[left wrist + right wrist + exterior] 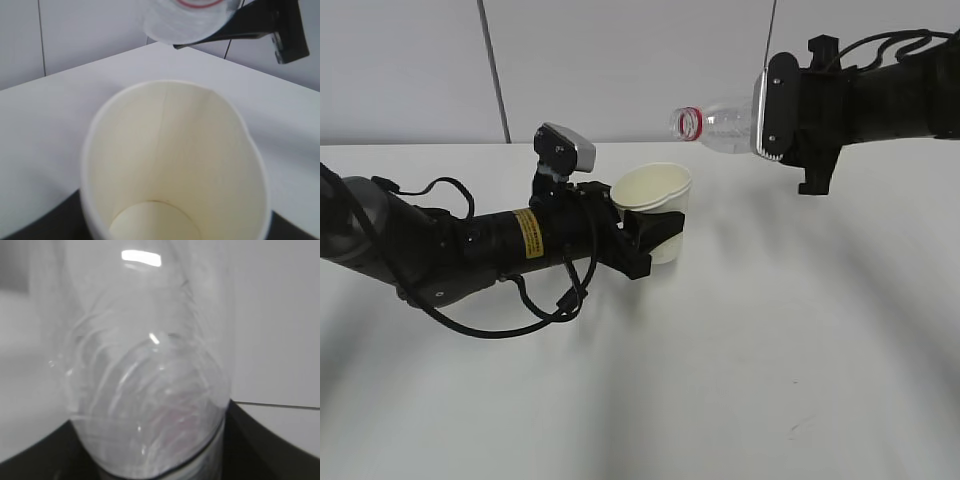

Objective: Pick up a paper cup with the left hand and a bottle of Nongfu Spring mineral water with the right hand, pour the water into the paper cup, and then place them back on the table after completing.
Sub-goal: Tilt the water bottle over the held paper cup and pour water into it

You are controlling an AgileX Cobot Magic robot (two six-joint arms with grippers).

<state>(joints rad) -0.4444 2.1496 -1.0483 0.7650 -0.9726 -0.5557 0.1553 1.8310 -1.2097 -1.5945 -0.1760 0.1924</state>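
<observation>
The paper cup sat between the fingers of the left hand, which were closed on its lower wall and held it upright, its mouth facing up; the exterior view did not show whether its base touched the white worktop. Up and to the right of it, the bottle lay roughly level in the air, its body clamped in the closed fingers of the right hand, its neck pointing left toward the cup but apart from it, well above the rim.

The cup was thin paper, white outside and cream inside, a tapered round shape pressed slightly oval by the grip, with a straight seam running down its inner wall and a bare round bottom. The bottle was clear ribbed plastic with a red ring at the neck; through the right wrist view its shoulder showed as a glossy dome catching light. Whether any water was in it could not be told. The left arm carried a yellow sticker and looping black cables.
</observation>
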